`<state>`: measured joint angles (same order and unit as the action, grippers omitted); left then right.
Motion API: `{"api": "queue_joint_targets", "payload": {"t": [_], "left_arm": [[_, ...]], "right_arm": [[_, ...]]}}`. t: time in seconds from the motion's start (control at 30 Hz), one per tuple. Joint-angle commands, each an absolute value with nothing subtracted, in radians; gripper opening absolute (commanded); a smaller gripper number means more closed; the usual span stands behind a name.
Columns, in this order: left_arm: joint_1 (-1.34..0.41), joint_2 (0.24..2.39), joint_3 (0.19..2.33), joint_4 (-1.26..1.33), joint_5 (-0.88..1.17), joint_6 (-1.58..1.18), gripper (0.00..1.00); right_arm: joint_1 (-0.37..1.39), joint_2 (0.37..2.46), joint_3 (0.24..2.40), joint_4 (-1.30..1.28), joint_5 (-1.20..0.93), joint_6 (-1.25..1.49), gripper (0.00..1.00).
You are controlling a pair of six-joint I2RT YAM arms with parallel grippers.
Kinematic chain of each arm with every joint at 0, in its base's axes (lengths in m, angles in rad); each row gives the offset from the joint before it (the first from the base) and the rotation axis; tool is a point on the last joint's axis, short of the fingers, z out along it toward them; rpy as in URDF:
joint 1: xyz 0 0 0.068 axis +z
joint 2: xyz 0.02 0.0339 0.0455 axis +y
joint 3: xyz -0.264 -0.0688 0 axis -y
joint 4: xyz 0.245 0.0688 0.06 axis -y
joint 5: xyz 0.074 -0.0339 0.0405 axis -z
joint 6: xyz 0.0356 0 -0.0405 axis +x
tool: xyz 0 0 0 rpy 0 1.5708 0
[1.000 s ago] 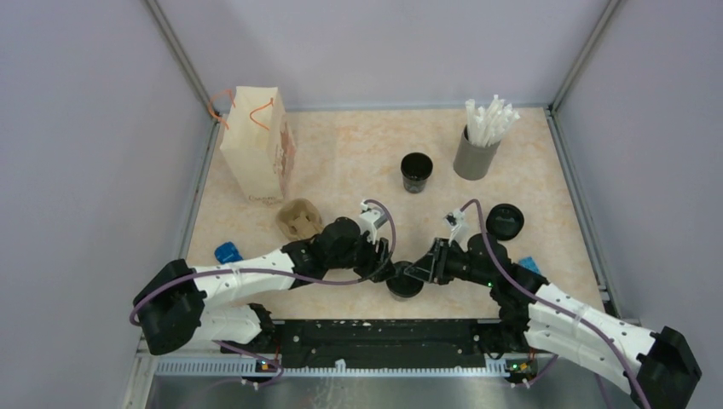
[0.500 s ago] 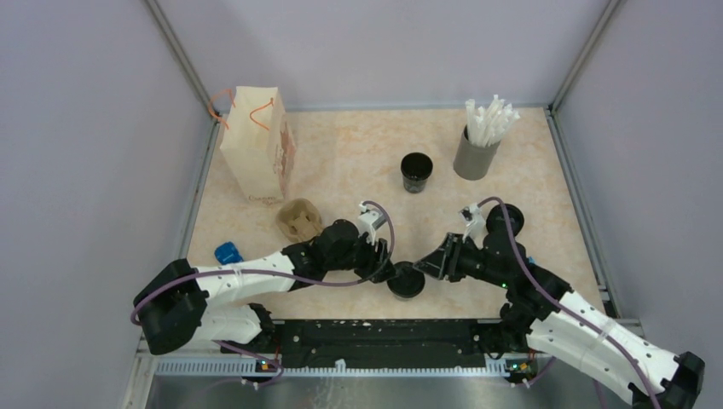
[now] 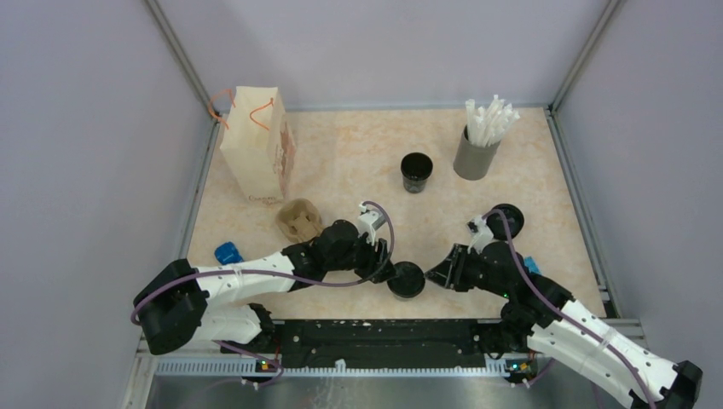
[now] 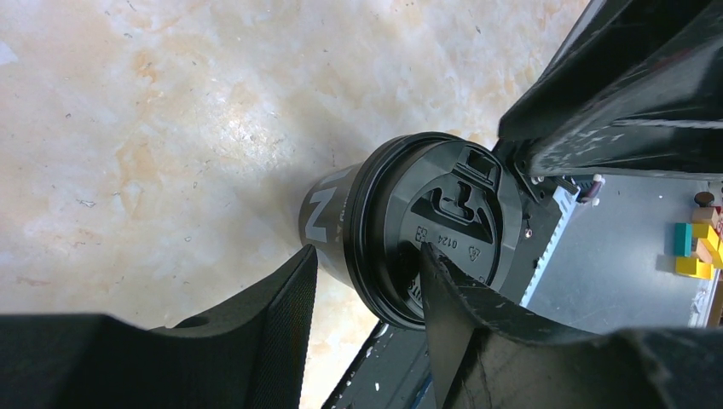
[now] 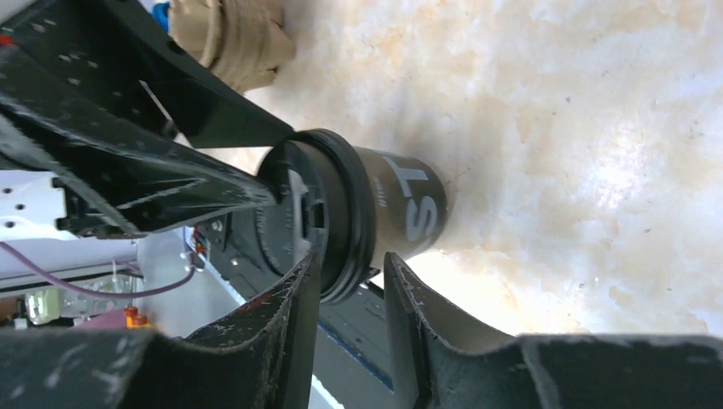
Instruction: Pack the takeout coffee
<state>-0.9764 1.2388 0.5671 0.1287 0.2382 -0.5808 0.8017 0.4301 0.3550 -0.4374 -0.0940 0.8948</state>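
From above, the lidded coffee cup [image 3: 407,279] stands upright well to the right of the paper bag [image 3: 256,149] and much nearer the arms' bases. The left gripper [image 3: 388,271] reaches in from the bag's side and has its parted fingers at the cup's lid edge. The right gripper [image 3: 435,274] sits just beside the cup on the side away from the bag, its jaws parted and grasping nothing. A pulp carrier [image 3: 298,220] lies just near-right of the bag, and an open cup [image 3: 416,171] stands farther right.

In the left wrist view, one of the fingers [image 4: 281,324] lies against the cup's black wall below the lid rim. The other crosses the lid's edge.

In the right wrist view, the fingers [image 5: 290,332] stand apart with the lid rim showing through the gap. I cannot tell whether they touch it.
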Motion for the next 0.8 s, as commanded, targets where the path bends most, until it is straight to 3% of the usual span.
{"api": "queue_joint_targets", "payload": {"t": [0.0,0.77], "left_arm": [[-0.986,1.26,0.522,-0.009,0.208,-0.549,0.53],[-1.011,1.316,0.484,0.034,0.178,-0.578,0.48]], "right_arm": [[0.792,0.421,0.296,-0.349,-0.115,0.939,0.33],[0.793,0.271,-0.059,-0.284,-0.081,1.103,0.21]]}}
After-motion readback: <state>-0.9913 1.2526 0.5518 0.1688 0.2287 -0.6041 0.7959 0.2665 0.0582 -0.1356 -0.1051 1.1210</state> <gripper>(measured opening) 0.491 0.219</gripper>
